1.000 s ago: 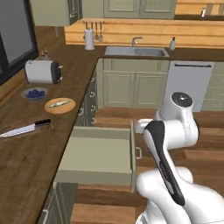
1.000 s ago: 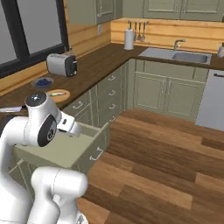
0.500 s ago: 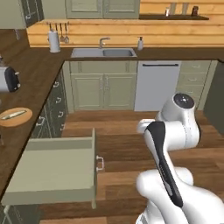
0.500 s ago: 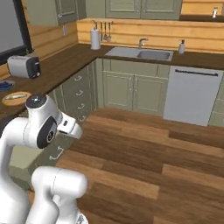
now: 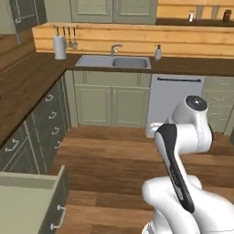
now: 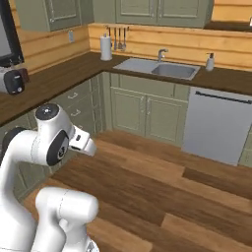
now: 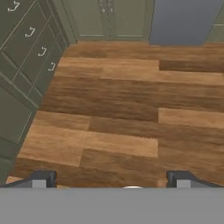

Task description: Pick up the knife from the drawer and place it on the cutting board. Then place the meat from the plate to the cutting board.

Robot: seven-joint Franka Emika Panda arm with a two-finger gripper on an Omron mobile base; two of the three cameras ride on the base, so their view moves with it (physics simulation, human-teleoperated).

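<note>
the drawer (image 5: 27,205) stands pulled out at the near left, its visible inside bare. the tool (image 7: 111,179) hangs spread and empty over the wood floor (image 7: 131,109), and only the knife's placement looks confirmed.

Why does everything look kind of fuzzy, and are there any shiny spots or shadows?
Left base view: soft and blurry, with even light and a faint shine on the sink. Right base view: blurry too, and the dishwasher looks flat grey with no glare. Hand view: floor planks are smeared, with no sharp shadows; the gripper fingertips look blocky.
</note>
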